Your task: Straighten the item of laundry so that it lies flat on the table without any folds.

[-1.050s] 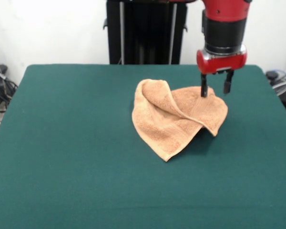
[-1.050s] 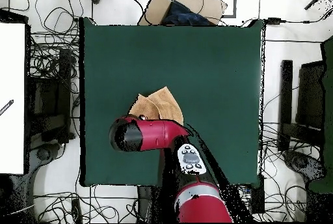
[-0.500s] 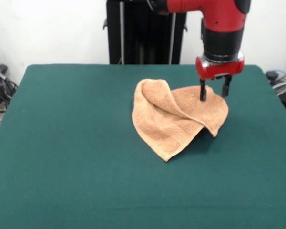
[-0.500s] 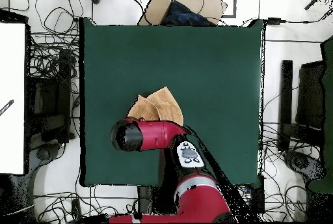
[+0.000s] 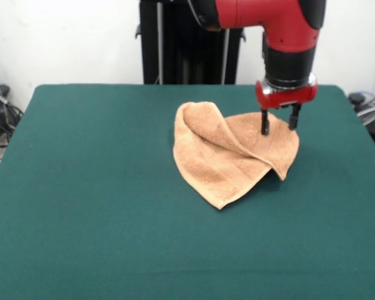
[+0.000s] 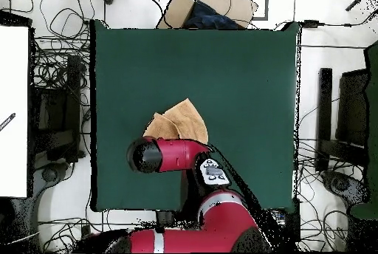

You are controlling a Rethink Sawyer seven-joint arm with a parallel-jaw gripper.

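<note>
Towel (image 5: 228,156) sits right of the table's middle, toward the far edge, well in from every side of the green table (image 5: 87,219). Peach-orange terry, looped nap, soft and limp, surely light; no stiffness, so it will drape and drag rather than slide as a sheet. Rough nap on felt-like green cloth looks grippy, so I'd expect it to catch instead of slipping when pulled.

Nearest part of the towel is a pointed corner aimed at the near edge, lying flat. Behind that corner the cloth is doubled: a big flap is folded over from the left, with a rounded hump at its far-left end and a diagonal crease running down to the right. A raised lip stands off the table at the right edge, throwing a shadow. Woven band faintly visible near the near corner; no label that I can make out.

Best hold, in my judgement: the loose edge of the top flap, or that raised right lip, since a pinch there takes one layer only.

Farthest back, gripper (image 5: 277,122) hangs over the towel's far-right part, two thin black fingers (image 5: 264,123) spread apart with nothing between them, tips at or just above the cloth; contact unclear. Overhead, the arm (image 6: 166,154) covers that side of the towel (image 6: 181,122).
</note>
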